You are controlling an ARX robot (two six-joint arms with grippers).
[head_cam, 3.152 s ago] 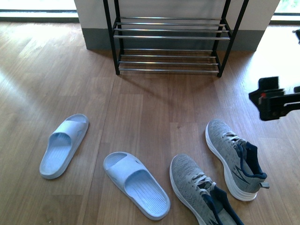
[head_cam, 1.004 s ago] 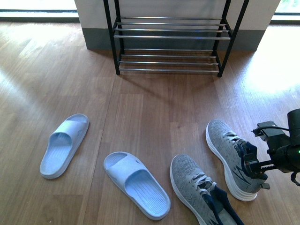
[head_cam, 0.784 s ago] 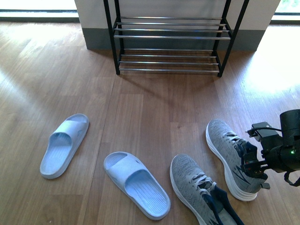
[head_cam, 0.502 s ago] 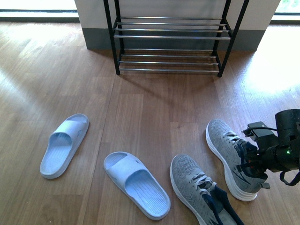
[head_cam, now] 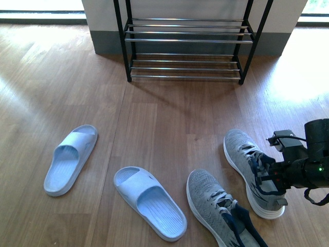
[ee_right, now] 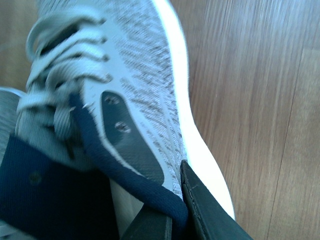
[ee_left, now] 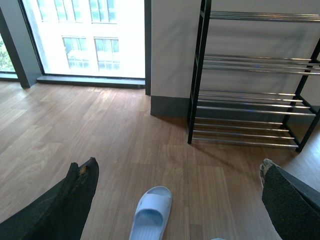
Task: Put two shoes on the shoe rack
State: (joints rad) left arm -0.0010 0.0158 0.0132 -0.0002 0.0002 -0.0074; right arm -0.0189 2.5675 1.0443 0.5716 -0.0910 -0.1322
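Note:
A grey sneaker with a white sole and navy lining lies on the wood floor at the right. My right gripper is shut on its navy collar near the heel; the right wrist view shows the collar pinched between the fingers. A second grey sneaker lies beside it. Two pale blue slides lie to the left. The shoe rack with black frames and chrome rods stands at the back. My left gripper is open high above the floor, out of the front view.
A grey-based white wall stands behind the rack. Bright windows reach the floor at the far left. Bare wood floor lies between the shoes and the rack.
My right arm came down from above to the right sneaker's heel and shut on its collar. The sneaker has shifted a little to the left.

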